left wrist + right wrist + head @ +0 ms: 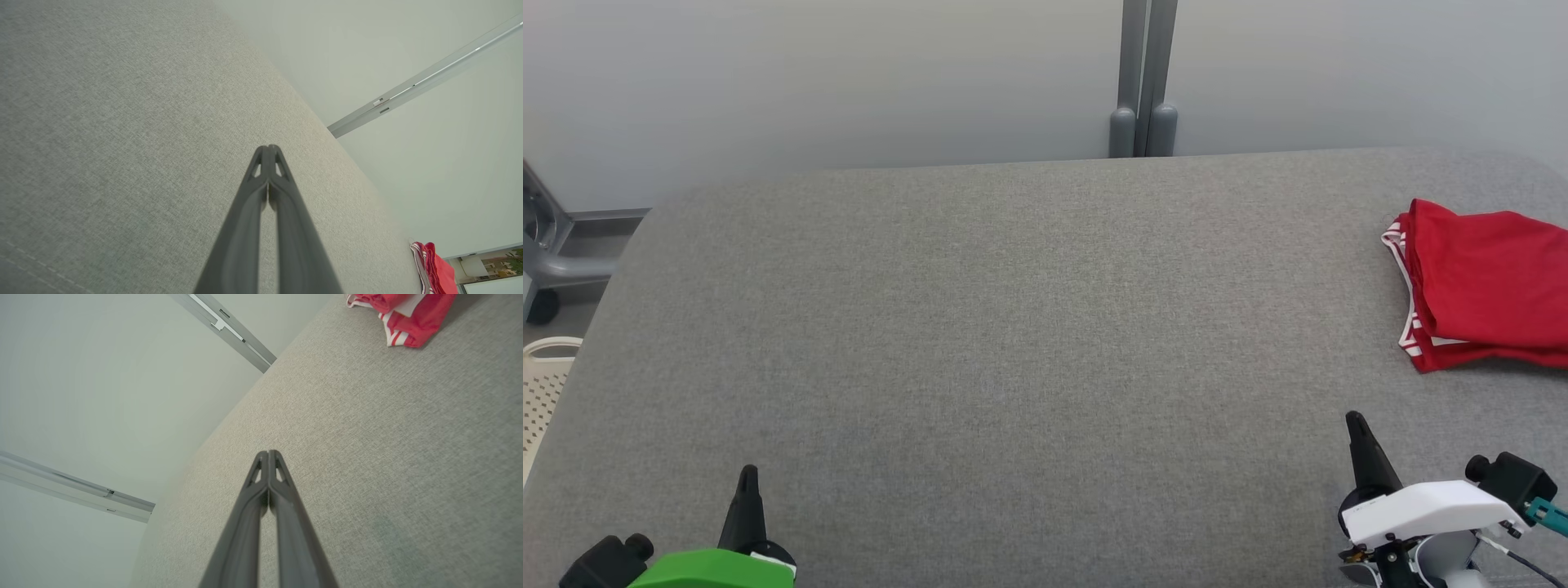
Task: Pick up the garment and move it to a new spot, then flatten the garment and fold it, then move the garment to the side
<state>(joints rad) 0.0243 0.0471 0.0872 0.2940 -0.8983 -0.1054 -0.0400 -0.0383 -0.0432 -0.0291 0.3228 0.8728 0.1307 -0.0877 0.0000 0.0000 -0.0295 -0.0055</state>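
Note:
The garment (1486, 286) is red with white-striped trim and lies folded at the far right of the grey fabric table (1013, 327), partly cut off by the picture's edge. It also appears in the left wrist view (437, 269) and the right wrist view (404, 314). My left gripper (747, 475) rests at the lower left, shut and empty. At the lower right my right gripper (1356, 420) is shut and empty too, a short way in front of the garment and apart from it. Both wrist views show the fingertips pressed together (269, 148) (268, 453).
A pale wall with a grey post (1143, 82) stands behind the table. A cream perforated basket (543, 384) sits off the table's left edge, beside a grey frame (556, 253). The wide middle of the table is bare fabric.

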